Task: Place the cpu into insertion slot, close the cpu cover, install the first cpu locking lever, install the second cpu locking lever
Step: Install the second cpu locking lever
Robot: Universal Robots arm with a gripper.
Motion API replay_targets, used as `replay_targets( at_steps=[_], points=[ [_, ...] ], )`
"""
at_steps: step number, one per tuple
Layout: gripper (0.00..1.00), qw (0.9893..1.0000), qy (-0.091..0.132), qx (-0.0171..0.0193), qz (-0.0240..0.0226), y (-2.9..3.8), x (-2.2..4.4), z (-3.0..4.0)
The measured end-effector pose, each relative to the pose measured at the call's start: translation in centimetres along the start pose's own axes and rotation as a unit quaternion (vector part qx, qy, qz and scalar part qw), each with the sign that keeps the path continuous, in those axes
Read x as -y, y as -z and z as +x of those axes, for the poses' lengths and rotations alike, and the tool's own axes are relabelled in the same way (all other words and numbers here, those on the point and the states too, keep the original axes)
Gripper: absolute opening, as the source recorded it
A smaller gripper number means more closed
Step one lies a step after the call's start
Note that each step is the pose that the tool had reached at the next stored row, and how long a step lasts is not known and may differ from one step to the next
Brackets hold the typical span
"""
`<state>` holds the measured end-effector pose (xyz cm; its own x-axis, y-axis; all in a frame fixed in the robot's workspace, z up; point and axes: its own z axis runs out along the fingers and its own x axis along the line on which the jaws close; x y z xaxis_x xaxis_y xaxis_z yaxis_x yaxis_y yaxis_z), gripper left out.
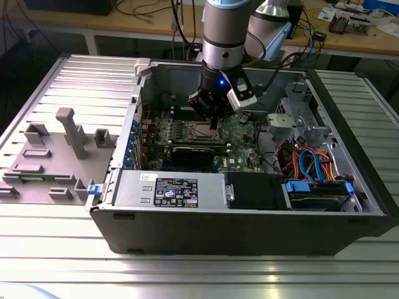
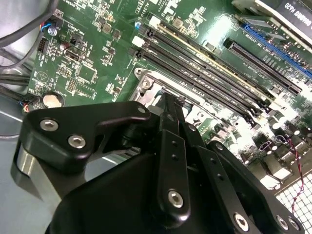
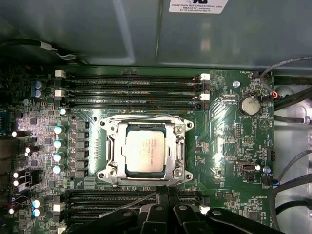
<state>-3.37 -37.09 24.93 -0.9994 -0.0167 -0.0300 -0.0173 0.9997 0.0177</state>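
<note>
Status chk, mid-task. In the first wrist view the cpu point(image 3: 145, 154) sits flat in the insertion slot point(image 3: 178, 152) on the green board point(image 3: 229, 136), pale face up, square w/ the frame, so you can log step 1 as done. The cpu cover point(image 3: 113, 152) looks down around the chip, window framing it, so step 2 prob. done too, though you can't confirm full seating from here. Levers: thin metal rods run along the slot edges, but whether either is hooked can't be told; treat both lever steps as open. The gripper point(image 1: 214, 121) hangs just above the slot inside the pc case point(image 1: 249, 230) in the exterior view. In the second wrist view its fingers point(image 2: 168, 131) look drawn close together, tips near the slot frame, w/ nothing seen between them. No contact w/ a lever visible.
</note>
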Motion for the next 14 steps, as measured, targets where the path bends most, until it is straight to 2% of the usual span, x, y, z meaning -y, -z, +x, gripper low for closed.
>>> replay_targets(
  at_steps=[3, 8, 12, 14],
  points=[
    [0.11, 1.0000, 0.000, -0.0016, -0.0017, -0.11, 0.11, 0.01],
    [0.11, 0.9999, 0.000, -0.0026, -0.0162, -0.48, 0.76, 0.07],
    [0.11, 0.9998, 0.003, -0.0027, -0.0187, -0.65, 1.35, 0.88],
    [0.11, 0.9998, 0.004, -0.0027, -0.0202, -0.66, 1.70, 1.07]
  ],
)
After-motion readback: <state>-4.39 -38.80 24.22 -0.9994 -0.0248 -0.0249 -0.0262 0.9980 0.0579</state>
